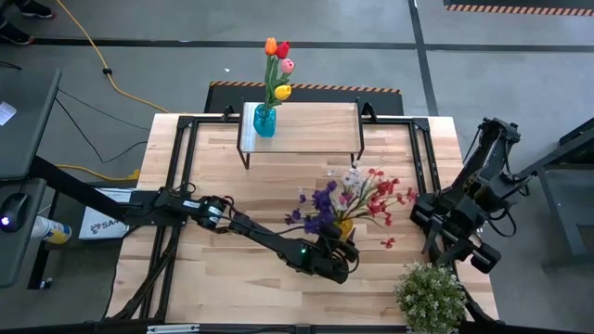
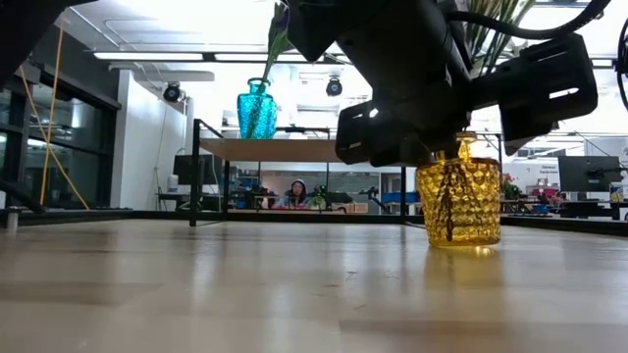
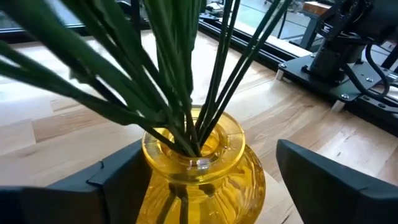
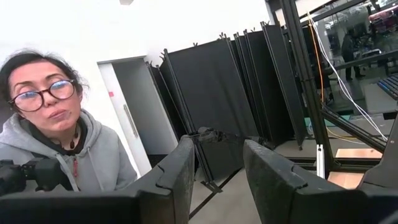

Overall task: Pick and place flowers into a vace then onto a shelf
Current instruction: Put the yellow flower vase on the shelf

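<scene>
A yellow glass vase (image 3: 205,180) stands on its base mid-table and holds red, purple and white sprays (image 1: 357,197), their green stems (image 3: 186,93) in its neck. My left gripper (image 3: 209,149) is open, reaching in from the near left with one finger on each side of the vase's shoulder. A blue vase (image 1: 264,121) of tulips (image 1: 278,65) stands on the left end of the shelf (image 1: 311,130). My right gripper (image 4: 217,146) waits open with nothing between its fingers at the table's right, raised and pointing slightly upward. My left gripper comes at the yellow vase nearly level from the table's near left. One finger (image 3: 323,180) stands clear of the glass with a gap showing. The other finger (image 3: 106,180) lies right beside the vase's wall (image 3: 149,162); I cannot tell whether it touches.
A bushy pale-green potted plant (image 1: 430,295) stands at the near right corner. A red bloom hangs in the air right of the yellow vase. The shelf's right part is bare wood. A person (image 4: 56,137) is beyond the table in the right wrist view.
</scene>
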